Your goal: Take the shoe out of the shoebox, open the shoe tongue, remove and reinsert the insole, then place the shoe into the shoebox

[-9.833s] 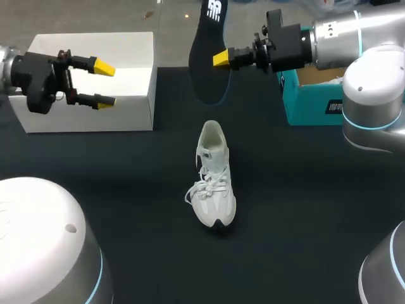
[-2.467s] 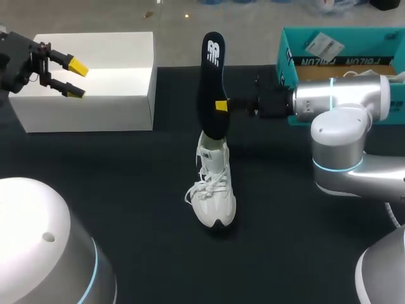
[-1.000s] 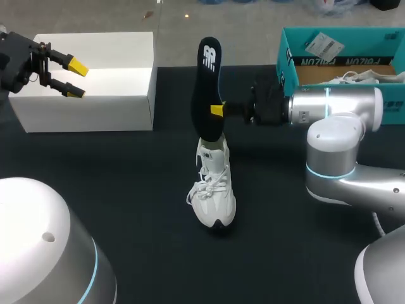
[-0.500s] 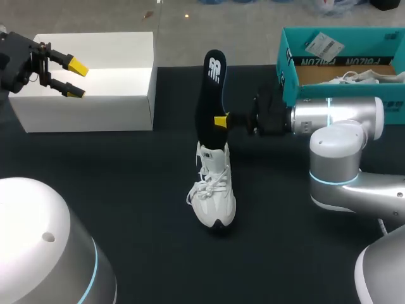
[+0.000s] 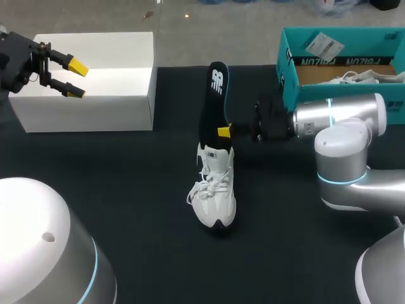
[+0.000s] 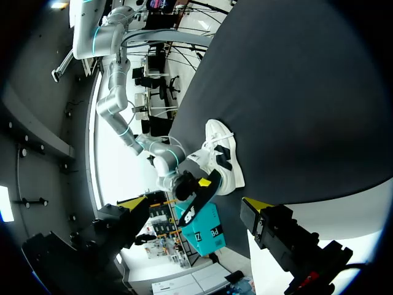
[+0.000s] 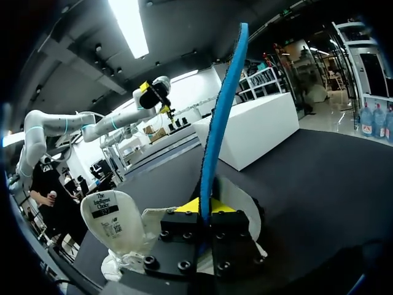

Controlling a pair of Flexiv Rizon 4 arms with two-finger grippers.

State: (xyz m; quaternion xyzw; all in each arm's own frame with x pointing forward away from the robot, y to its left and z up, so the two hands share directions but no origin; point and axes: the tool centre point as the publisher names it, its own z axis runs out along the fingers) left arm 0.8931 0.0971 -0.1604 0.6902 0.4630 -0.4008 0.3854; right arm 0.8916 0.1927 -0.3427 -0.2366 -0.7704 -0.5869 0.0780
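Note:
A white laced shoe (image 5: 214, 190) stands on the black table, toe toward the front edge. A black insole (image 5: 213, 101) rises nearly upright from the shoe's heel opening. My right gripper (image 5: 223, 132) is shut on the insole's lower part, coming in from the right. In the right wrist view the insole's blue edge (image 7: 221, 110) runs up from between the gripper's yellow tips (image 7: 204, 206), and the shoe's tongue (image 7: 116, 218) lies beside them. My left gripper (image 5: 68, 76) hangs open over the white box (image 5: 95, 95), far from the shoe (image 6: 222, 163).
A teal shoebox (image 5: 288, 69) stands at the back right with another white shoe (image 5: 367, 76) inside. My right arm's elbow (image 5: 348, 164) rises over the table's right side. The white box takes up the back left corner.
My right gripper has moved far down with the insole, bringing its lower end onto the shoe's heel opening. The left arm has moved left and slightly down.

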